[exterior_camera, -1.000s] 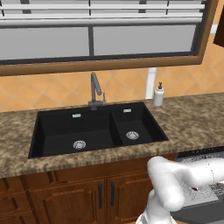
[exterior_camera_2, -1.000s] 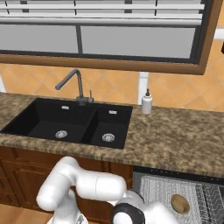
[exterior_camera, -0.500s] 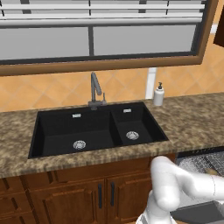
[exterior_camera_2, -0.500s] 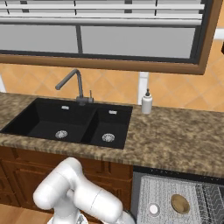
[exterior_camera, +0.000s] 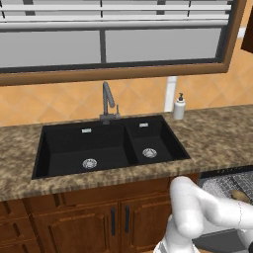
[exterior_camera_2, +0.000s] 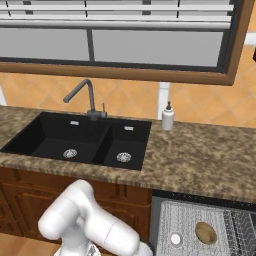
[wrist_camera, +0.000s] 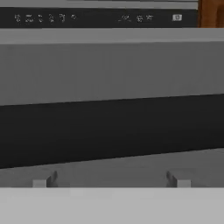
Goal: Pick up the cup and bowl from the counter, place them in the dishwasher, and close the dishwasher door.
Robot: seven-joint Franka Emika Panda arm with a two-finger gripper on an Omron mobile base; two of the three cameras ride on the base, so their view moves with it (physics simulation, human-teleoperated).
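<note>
The dishwasher's grey wire rack [exterior_camera_2: 192, 220] stands pulled out under the counter [exterior_camera_2: 210, 155]. In it lie the tan-brown bowl [exterior_camera_2: 205, 232] and, just to its left, the cup [exterior_camera_2: 175, 239], seen from above with its whitish inside showing. The bowl's edge [exterior_camera: 240, 196] also peeks from the rack [exterior_camera: 222, 185] in the left base view. My arm reaches down low in front of the dishwasher. In the hand view my gripper [wrist_camera: 111, 181] is open, its fingertips [wrist_camera: 43, 181] far apart with nothing between them, close to the dark grey dishwasher door [wrist_camera: 112, 131].
A black double sink [exterior_camera: 111, 146] with a faucet [exterior_camera: 107, 101] is set into the counter, and a white soap dispenser [exterior_camera: 179, 106] stands to the right of it. Brown wooden cabinets [exterior_camera: 84, 222] sit below the sink. A strip of control icons [wrist_camera: 43, 18] runs above the door panel.
The arm has swung down and lower in front of the dishwasher, and the hand has dropped below both base views. With the hand gone from over the rack, the cup shows beside the bowl.
</note>
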